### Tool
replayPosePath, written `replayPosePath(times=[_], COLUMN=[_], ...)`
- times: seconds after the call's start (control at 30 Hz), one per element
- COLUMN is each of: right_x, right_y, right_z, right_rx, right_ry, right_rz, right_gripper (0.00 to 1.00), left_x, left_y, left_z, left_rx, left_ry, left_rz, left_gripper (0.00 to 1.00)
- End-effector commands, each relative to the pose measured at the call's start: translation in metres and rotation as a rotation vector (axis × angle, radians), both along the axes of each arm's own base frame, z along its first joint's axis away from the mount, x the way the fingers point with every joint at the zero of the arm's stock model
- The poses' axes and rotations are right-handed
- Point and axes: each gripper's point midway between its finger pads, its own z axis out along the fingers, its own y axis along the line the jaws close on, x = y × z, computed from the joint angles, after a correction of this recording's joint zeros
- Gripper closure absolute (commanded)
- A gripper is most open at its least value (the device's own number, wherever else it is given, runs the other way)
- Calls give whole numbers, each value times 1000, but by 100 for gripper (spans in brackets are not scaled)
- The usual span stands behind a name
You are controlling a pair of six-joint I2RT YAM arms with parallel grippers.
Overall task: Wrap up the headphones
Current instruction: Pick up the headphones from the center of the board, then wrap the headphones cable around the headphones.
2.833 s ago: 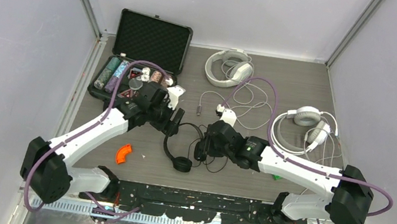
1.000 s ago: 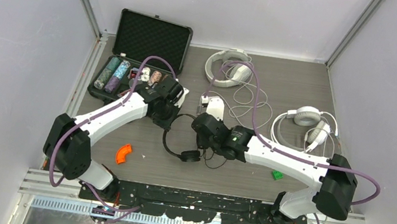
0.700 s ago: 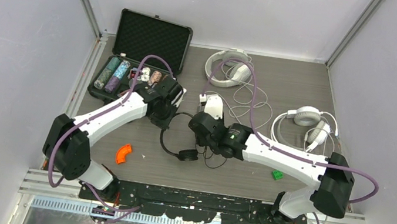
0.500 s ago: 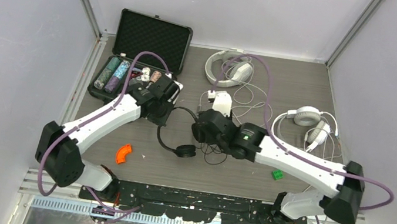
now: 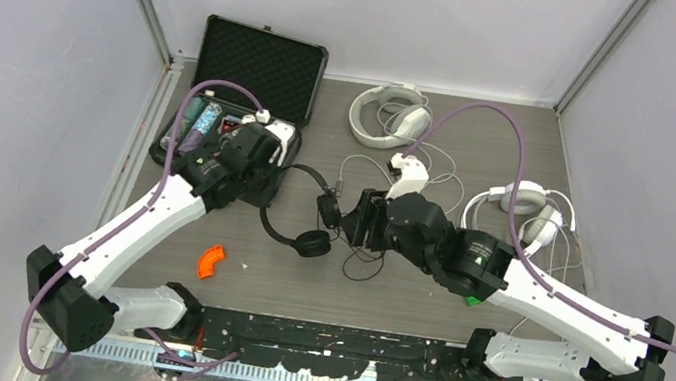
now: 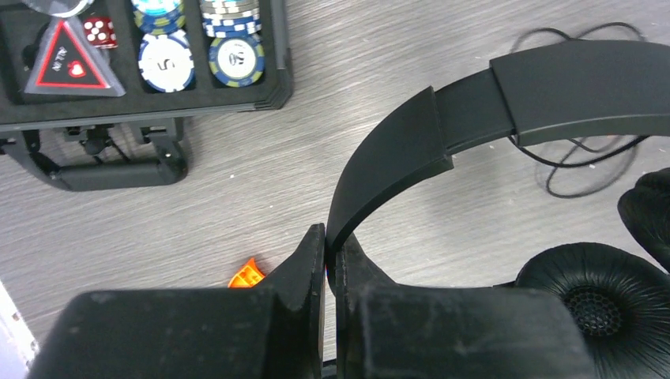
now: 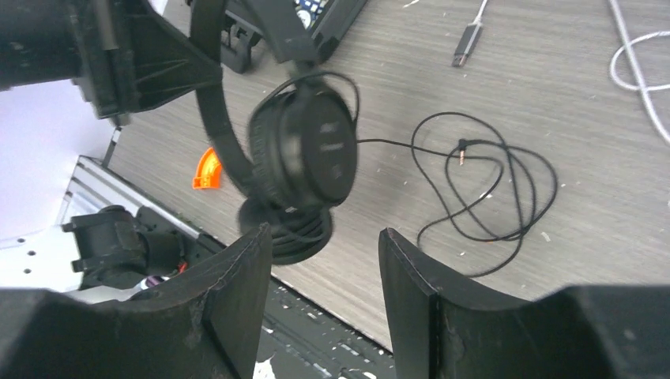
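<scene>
My left end effector (image 6: 325, 253) is pinched tight on the headband of the black headphones (image 5: 311, 243), which sit left of centre in the top view and, as far as I can judge, hang just clear of the counter (image 5: 483, 141). My right end effector (image 7: 325, 237) stands wide and empty, facing one ear cup (image 7: 304, 158).

I take the set to be light, with a stiff, springy plastic band. The cups are soft-padded and probably swivel, so the band is the sound place to grip. The thin cord (image 7: 395, 144) is limp and tangle-prone; I would pick it up close to the cup, not at the plug (image 7: 462, 163).

In the top view the band arcs from upper left down to the lower cup, its open side facing right. The cord trails right in loose loops on the counter.
</scene>
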Motion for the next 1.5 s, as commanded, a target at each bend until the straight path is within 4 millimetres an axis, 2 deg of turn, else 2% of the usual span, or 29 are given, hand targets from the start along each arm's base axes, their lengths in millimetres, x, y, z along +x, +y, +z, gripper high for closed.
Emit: replayPosePath(times=[0.0,0.13,0.23,0.33,0.4,0.5,0.6,0.7,0.8,0.93,1.17,1.47], right_x=[13,6,3,-9,-17,-28,-54,-70,-72,-70,-74,-79], right_y=[-12,-17,-26,-29,-30,-32,-20,-10,-11,-6,18,39], right_z=[29,36,45,61,65,54,36,33,28,37,34,42], right_rx=[72,127,178,204,194,177,218,293,277,275,247,297], right_ry=[-146,-232,-308,-373,-394,-411,-404,-414,-476,-592,-734,-769], right_rz=[-41,19,31,110,165,240,406,493,529,565,693,763], right_gripper=[43,43,43,43,43,43,45,45,45,42,39,39], left_x=[-4,-14,-25,-38,-45,-56,-61,-66,-73,-79,-89,-90], left_y=[-24,-27,-37,-56,-68,-79,-85,-91,-97,-102,-107,-109], left_z=[35,30,31,37,42,53,66,74,81,90,101,105], left_rx=[-141,-139,-178,-258,-326,-414,-466,-503,-540,-583,-625,-639], left_ry=[-71,-64,-54,-72,-103,-143,-193,-211,-215,-212,-208,-196], left_rz=[-125,-215,-315,-459,-532,-597,-647,-692,-734,-773,-826,-836], left_gripper=[100,100,100,100,100,100,100,100,100,100,100,100])
